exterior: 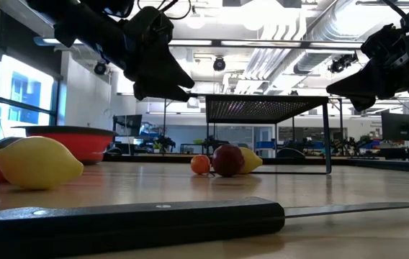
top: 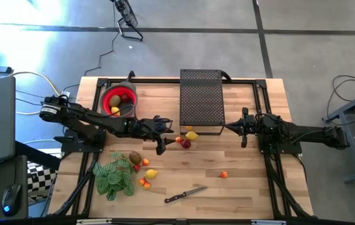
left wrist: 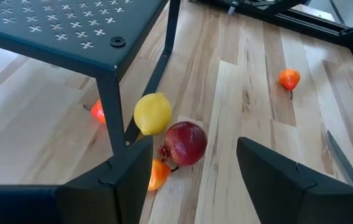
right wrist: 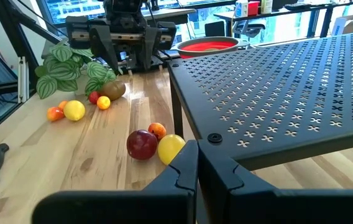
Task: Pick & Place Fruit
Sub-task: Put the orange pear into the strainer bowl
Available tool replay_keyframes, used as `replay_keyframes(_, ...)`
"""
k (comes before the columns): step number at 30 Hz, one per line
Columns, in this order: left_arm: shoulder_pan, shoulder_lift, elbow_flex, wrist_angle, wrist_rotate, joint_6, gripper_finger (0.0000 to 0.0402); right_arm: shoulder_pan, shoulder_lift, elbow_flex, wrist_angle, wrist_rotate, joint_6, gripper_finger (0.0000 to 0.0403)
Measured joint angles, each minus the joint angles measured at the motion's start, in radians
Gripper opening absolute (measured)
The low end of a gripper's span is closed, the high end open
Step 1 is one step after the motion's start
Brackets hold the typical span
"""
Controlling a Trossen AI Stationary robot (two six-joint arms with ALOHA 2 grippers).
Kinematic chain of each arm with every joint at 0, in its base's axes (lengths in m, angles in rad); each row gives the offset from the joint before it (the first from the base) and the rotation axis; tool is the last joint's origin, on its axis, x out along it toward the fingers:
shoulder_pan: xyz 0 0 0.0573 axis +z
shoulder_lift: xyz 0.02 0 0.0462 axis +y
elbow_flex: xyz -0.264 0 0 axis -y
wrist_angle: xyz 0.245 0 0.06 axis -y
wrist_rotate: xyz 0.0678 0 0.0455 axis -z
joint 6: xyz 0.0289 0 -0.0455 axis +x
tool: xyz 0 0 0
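Dark red, the pomegranate lies on the table touching a lemon at the perforated stand's six-o'clock edge, and the left claw hangs spread-fingered just at its nine o'clock, apparently lined up to straddle it. More fruit waits near the plant at seven o'clock, some already in the red bowl; the right claw idles clenched at three o'clock.

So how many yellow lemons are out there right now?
3 at least. One lemon lies by the black mesh stand's front corner, beside a dark red pomegranate. One lies near the leafy plant. One sits in the red bowl, where more may be hidden.
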Motion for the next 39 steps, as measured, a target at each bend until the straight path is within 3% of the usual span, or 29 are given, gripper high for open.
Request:
replay_keyframes(27,0.0,0.281,0.003,0.154,-0.064,0.023,0.023,0.0,0.0,0.0,0.0,0.0,0.0,0.0002)
replay_keyframes(39,0.0,0.317,0.003,0.214,-0.085,0.026,0.023,0.0,0.0,0.0,0.0,0.0,0.0,0.0002)
